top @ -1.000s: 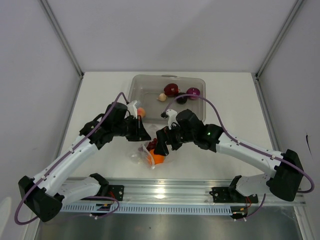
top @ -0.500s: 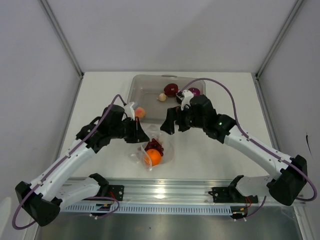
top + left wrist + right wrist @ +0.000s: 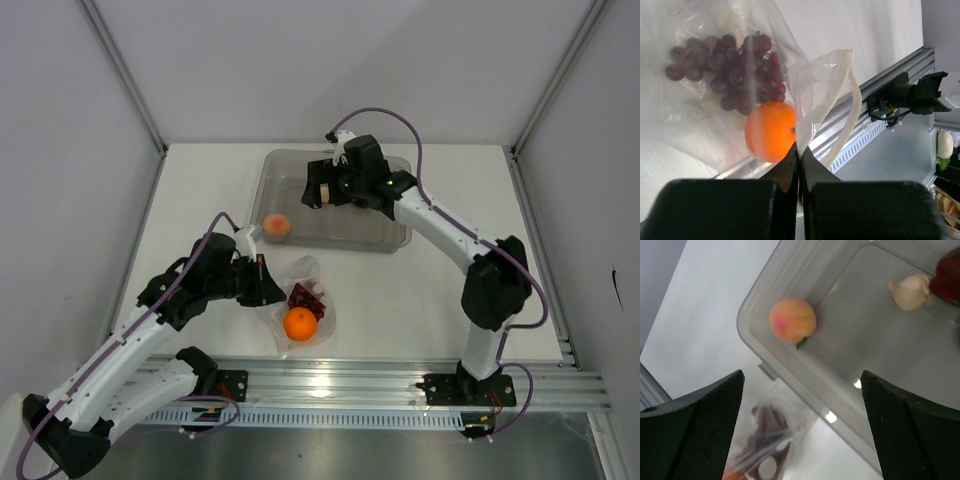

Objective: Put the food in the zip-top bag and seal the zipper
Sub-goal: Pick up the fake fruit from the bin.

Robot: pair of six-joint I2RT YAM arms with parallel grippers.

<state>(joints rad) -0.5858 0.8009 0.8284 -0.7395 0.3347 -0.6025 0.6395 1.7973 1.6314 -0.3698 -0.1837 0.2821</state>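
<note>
Ahead of the right pincer (image 3: 314, 190), and a little toward one finger's side, the peach (image 3: 792, 320) lies alone in a corner of the grey tray (image 3: 746, 315). That pincer hangs over the tray with its jaws as wide as they go and nothing between them.

The step in hand looks to be fetching this peach. The sound way is to centre the open jaws over it before descending, not to close while it sits off to one side. It is round and smooth, and likely to roll or squirt out if pinched above its middle. Come down until the fingertips pass its widest part, then close gently. The tray wall is just beside the fruit, so the finger on that side must go inside the rim. Farther off along the tray floor lie the beige bulb (image 3: 910, 290) and a dark red fruit (image 3: 946, 275), well apart from this grasp.

Right at the tips of the left pincer (image 3: 799, 152), pinched between closed jaws, is a fold of the zip-top bag (image 3: 807, 75). Beyond those tips the orange (image 3: 770, 131) and the grape bunch (image 3: 725, 65) are already inside. The pale strip (image 3: 844, 100) arching along the mouth I take for the zipper. The bag rests on the surface (image 3: 200, 200). A good drop needs that mouth held up and gaping, with the peach released low over the opening.
</note>
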